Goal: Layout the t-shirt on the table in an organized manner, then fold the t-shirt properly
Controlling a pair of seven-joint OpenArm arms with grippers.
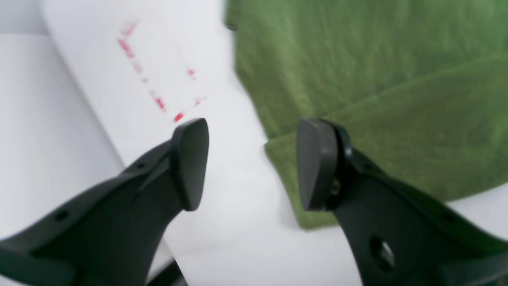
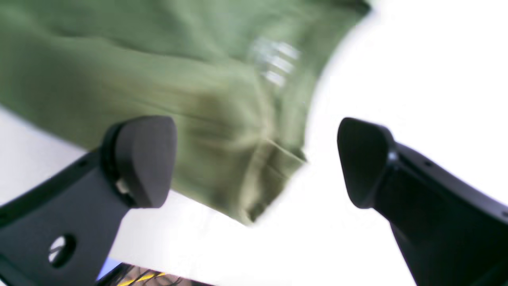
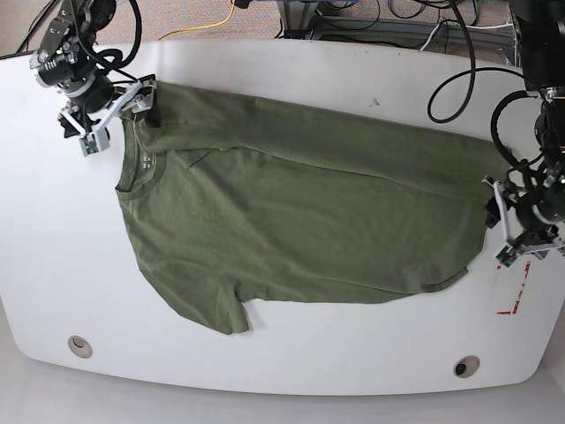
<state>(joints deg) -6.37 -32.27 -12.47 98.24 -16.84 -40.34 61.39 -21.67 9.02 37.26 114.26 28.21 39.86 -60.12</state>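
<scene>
The olive-green t-shirt (image 3: 291, 212) lies on the white table (image 3: 291, 371), stretched lengthwise across it. Its collar sits toward the base view's left and its hem toward the right. The far long edge appears doubled over onto the body, forming a long crease, and one sleeve (image 3: 212, 309) lies out toward the near edge.

The left gripper (image 1: 254, 165) hangs well above the hem corner with its jaws apart and nothing between them. White table and the green hem edge show through the gap. The right gripper (image 2: 258, 163) also has its jaws standing wide and empty, above the shoulder beside the collar. Neither claw holds cloth.

Progress, as a judgement: the layout is largely done, since the garment is spread and roughly straight. One lengthwise fold seems started along the far side. The near sleeve, the near long edge and the crosswise folds are left to do. Small wrinkles run across the chest.

Hard to make out: both wrist views are blurred. Pale marks near the collar (image 2: 274, 63) may be a printed size label, but they are illegible. The far sleeve is hidden, presumably tucked under the fold. The red-marked rectangle (image 1: 154, 75) is smeared in the left wrist view. Both arms are cut off at the base view's edges.
</scene>
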